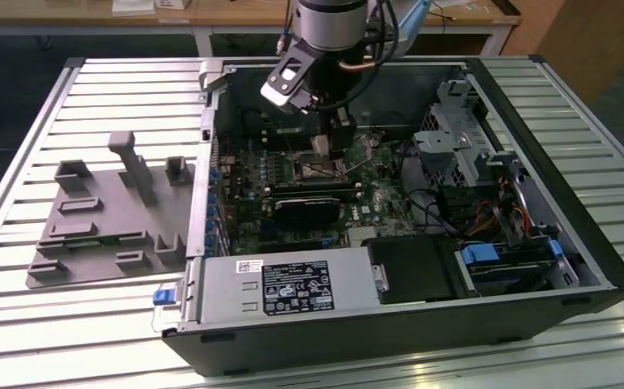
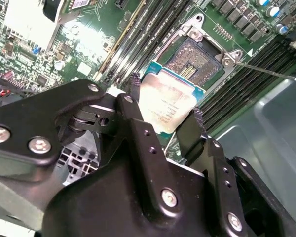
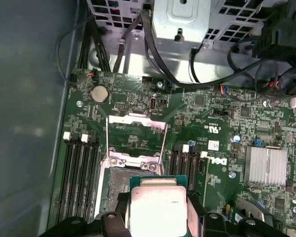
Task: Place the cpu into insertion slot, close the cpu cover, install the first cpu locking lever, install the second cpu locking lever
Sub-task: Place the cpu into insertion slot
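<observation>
Starting wide in the exterior view: one slatted metal table (image 1: pixel 31 146), and on it one black computer case (image 1: pixel 420 344), side open, filling the centre and right of the frame. Just beside the case, at centre left of the frame, one grey moulded fixture (image 1: pixel 96 243). Along the lower edge of the opening, one silver power supply (image 1: pixel 279 288); beyond it, one green circuit board (image 1: pixel 382 204). Down from the top centre, one arm (image 1: pixel 328 20), its one gripper (image 1: pixel 331 150) deep inside the case, close over the board.

Closer now, in both wrist views. Two black fingers (image 2: pixel 138 118), pressed onto opposite edges of one cpu (image 2: pixel 170 103), silver top facing the camera.

Flanking the socket, two banks of long black memory slots (image 3: pixel 79 173), one bank each side. Off among the small chips, one finned silver heatsink (image 3: pixel 265 165). One cpu cover (image 3: pixel 133 159), swung up and standing open at the far edge of one insertion slot (image 3: pixel 116 182), dark centre bare.

And the cpu: right over that slot, overlapping its near edge; touching or just clear, cannot tell. One thin lever rod (image 2: pixel 266 70) jutting from a socket corner. Smallest of all, one coin battery (image 3: pixel 99 93).
</observation>
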Controlling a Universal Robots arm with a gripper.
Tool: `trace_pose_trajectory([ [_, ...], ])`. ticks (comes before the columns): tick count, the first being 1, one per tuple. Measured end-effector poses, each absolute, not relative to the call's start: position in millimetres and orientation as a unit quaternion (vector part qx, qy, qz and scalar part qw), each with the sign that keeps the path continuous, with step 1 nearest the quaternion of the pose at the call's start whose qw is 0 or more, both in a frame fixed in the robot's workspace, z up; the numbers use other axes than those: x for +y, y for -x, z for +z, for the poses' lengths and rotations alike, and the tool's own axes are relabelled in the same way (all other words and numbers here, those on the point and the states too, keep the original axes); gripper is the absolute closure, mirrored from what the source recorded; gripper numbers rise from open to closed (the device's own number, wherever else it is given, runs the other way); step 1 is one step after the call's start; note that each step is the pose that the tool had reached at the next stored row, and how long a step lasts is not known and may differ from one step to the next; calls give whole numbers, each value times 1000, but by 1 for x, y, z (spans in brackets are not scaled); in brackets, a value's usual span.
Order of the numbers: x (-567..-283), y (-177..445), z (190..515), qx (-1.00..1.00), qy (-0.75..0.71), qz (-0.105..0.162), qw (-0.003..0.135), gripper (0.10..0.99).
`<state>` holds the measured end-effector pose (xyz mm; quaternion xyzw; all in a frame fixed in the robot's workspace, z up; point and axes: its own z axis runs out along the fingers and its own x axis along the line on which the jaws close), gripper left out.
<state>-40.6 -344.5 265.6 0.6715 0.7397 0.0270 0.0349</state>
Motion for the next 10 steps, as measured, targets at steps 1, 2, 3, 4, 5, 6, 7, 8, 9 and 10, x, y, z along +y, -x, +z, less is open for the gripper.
trace_pose_trajectory([
  [1, -344, 41, 264, 740, -671, 26, 36, 545],
  [2, -343, 41, 263, 740, -671, 24, 38, 545],
  [3, -342, 41, 262, 740, -671, 22, 39, 545],
  [4, -341, 41, 261, 740, -671, 20, 41, 545],
  [5, -341, 41, 260, 740, -671, 18, 43, 545],
  [6, -340, 41, 258, 740, -671, 15, 46, 545],
  [7, -339, 41, 258, 740, -671, 12, 48, 545],
  [8, -339, 42, 257, 740, -670, 9, 51, 545],
  [9, -338, 42, 255, 740, -670, 7, 53, 545],
  [10, -338, 42, 254, 740, -670, 6, 54, 545],
])
